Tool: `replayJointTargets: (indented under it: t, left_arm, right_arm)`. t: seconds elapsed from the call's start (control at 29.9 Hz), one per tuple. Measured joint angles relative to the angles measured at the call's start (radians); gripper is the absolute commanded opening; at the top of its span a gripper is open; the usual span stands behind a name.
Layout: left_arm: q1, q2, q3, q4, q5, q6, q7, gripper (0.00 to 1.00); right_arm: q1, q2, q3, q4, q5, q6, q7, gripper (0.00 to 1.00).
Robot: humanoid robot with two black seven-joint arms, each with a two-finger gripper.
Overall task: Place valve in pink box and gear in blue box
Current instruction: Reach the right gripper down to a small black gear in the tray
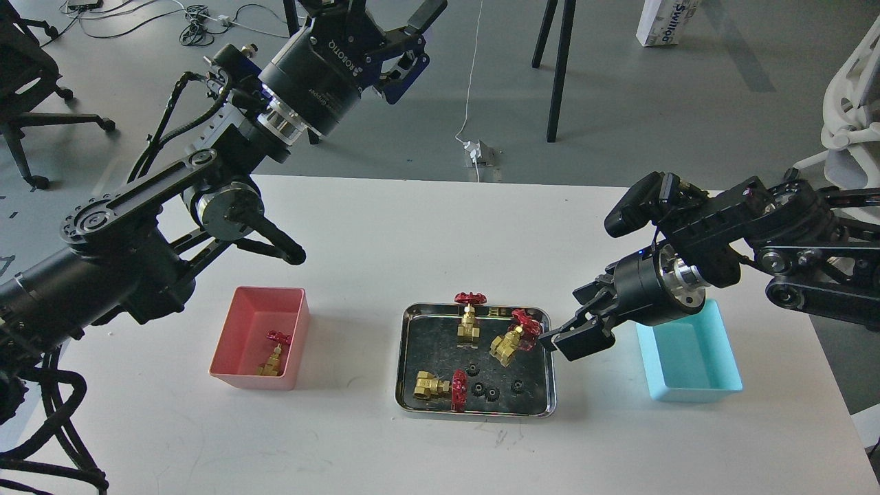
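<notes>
A steel tray (474, 413) at the table's middle holds three brass valves with red handwheels (469, 317) (510, 342) (434, 386) and several tiny black gears (492, 392). Another valve (273, 354) lies inside the pink box (300, 344) on the left. The blue box (691, 361) on the right looks empty; my right arm covers its far edge. My right gripper (576, 317) is open and empty, still well above the tray's right edge, coming down. My left gripper (395, 27) is open and empty, raised high beyond the table's far edge.
My left arm's elbow (227, 213) hangs over the table above the pink box. Black table legs (558, 69), cables and a power block (479, 152) are on the floor behind. An office chair (27, 89) is at far left and a white chair (852, 117) at far right.
</notes>
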Motion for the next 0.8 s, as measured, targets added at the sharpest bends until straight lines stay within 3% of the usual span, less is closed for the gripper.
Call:
replayJointTargets:
  t: [0.17,0.27,0.47,0.67,0.77,0.8]
  left_arm:
    - [0.009,-0.018,-0.002,0.000,0.002,0.001,0.000,0.83]
    - [0.019,-0.032,-0.003,0.000,0.006,0.002,0.000,0.83]
    - [0.028,-0.045,-0.019,0.009,0.008,0.003,0.000,0.83]
    - [0.035,-0.049,-0.033,0.011,0.007,0.001,0.000,0.83]
    - [0.040,-0.049,-0.034,0.011,0.006,0.001,0.000,0.83]
    - [0.041,-0.050,-0.034,0.011,0.006,0.001,0.000,0.84]
  right_arm:
    - [-0.006,0.084,-0.093,-0.007,-0.142,0.000,-0.011,0.95]
    - [-0.007,0.150,-0.098,-0.031,-0.158,0.000,-0.012,0.77]
    - [-0.036,0.304,-0.111,-0.120,-0.172,0.000,-0.012,0.58]
    - [-0.070,0.423,-0.114,-0.252,-0.223,0.000,-0.014,0.57]
    - [-0.079,0.435,-0.120,-0.278,-0.240,0.000,-0.014,0.53]
    - [-0.082,0.436,-0.126,-0.279,-0.242,0.000,-0.014,0.48]
